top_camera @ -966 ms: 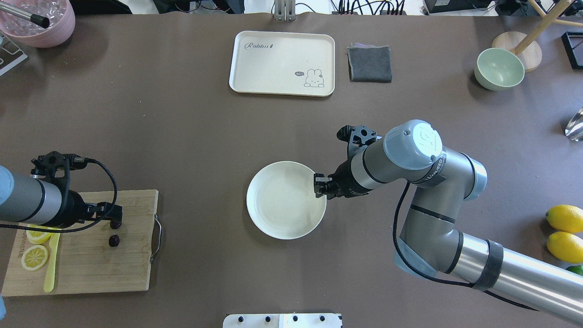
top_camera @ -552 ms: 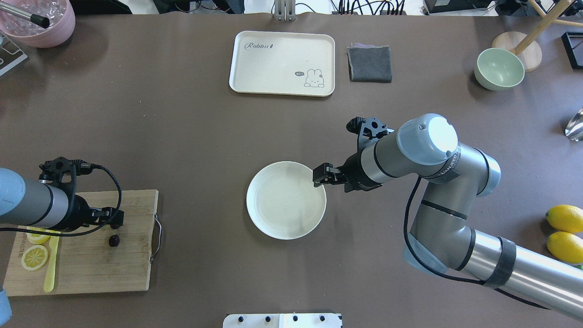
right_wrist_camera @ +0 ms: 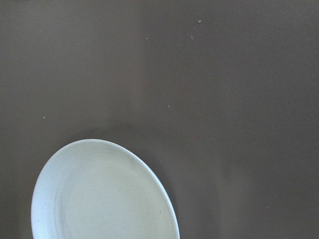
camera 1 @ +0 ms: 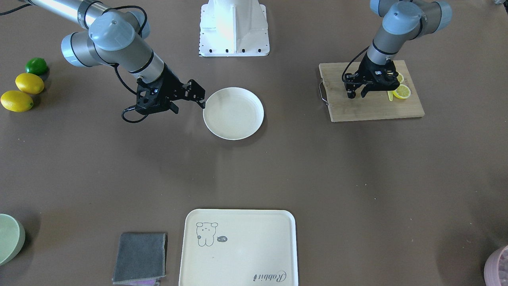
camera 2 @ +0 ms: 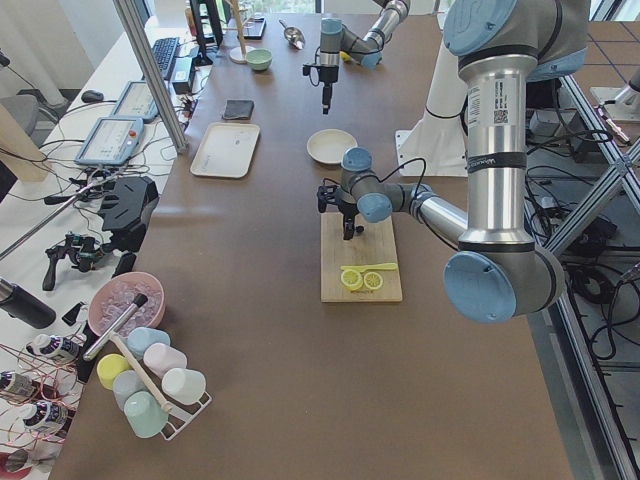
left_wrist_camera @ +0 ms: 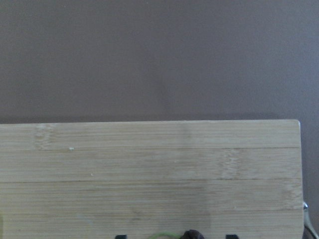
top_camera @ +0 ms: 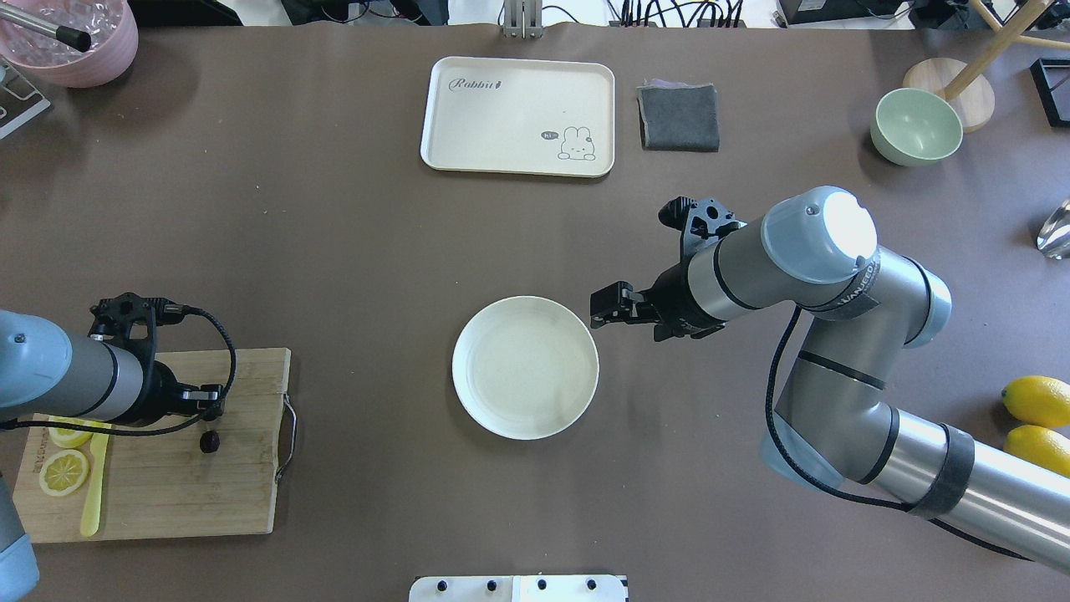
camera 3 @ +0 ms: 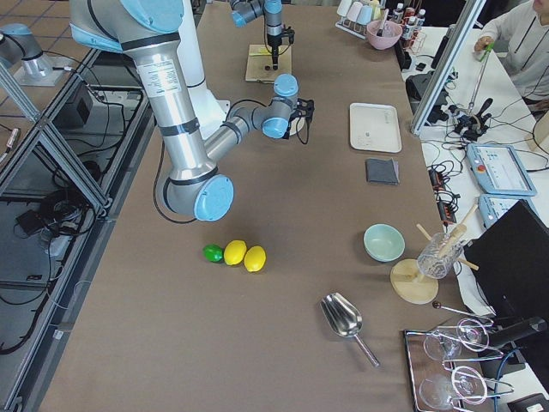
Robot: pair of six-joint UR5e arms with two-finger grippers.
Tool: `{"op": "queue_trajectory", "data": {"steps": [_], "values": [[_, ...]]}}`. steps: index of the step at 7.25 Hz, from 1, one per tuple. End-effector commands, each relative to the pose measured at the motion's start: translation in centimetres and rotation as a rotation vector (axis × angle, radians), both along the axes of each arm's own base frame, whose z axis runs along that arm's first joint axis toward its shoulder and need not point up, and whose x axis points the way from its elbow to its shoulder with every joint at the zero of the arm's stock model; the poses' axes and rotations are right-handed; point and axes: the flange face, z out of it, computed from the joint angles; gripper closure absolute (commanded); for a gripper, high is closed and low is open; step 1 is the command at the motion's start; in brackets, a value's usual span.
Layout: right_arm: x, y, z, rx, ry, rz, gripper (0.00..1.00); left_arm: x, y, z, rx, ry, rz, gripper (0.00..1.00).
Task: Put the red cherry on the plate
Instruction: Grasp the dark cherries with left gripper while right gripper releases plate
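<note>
The red cherry lies on the wooden cutting board (top_camera: 167, 493) at the table's left. One dark cherry (top_camera: 209, 441) shows just in front of my left gripper (top_camera: 213, 400). In the left wrist view the other cherry (left_wrist_camera: 192, 234) and its green stem sit at the bottom edge, between the two spread fingertips. That gripper is open and points down over it. The cream plate (top_camera: 525, 366) stands mid-table with nothing on it. My right gripper (top_camera: 603, 308) is open and holds nothing. It hovers just beyond the plate's far right rim, clear of it.
Lemon slices (top_camera: 63, 471) and a yellow-green knife (top_camera: 92, 485) lie on the board's left part. A rabbit tray (top_camera: 518, 115), grey cloth (top_camera: 679, 117) and green bowl (top_camera: 916, 127) line the far side. Whole lemons (top_camera: 1036, 401) sit at the right edge.
My right gripper has drawn back from the plate's rim, up and to the right. The left wrist has turned steeper over the cherry and now hides one of the pair from above.
</note>
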Motion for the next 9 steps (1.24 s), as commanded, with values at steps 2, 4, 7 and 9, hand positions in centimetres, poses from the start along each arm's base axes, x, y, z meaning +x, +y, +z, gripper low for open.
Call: {"op": "queue_trajectory", "data": {"steps": [2, 4, 7, 9], "values": [[0.2, 0.0, -0.1, -0.005, -0.003, 0.008, 0.00, -0.3, 0.6, -1.0, 0.009, 0.019, 0.015, 1.00], [3.4, 0.3, 0.7, -0.014, -0.011, 0.000, 0.00, 0.7, -0.2, -8.2, 0.053, 0.155, 0.029, 1.00], [8.2, -1.6, 4.0, -0.044, 0.011, -0.005, 0.00, 8.7, -3.6, -24.4, -0.047, 0.267, -0.012, 1.00], [11.1, -2.2, 7.8, -0.013, 0.055, -0.022, 0.00, 16.1, -3.1, -29.0, -0.043, 0.239, -0.039, 1.00]]}}
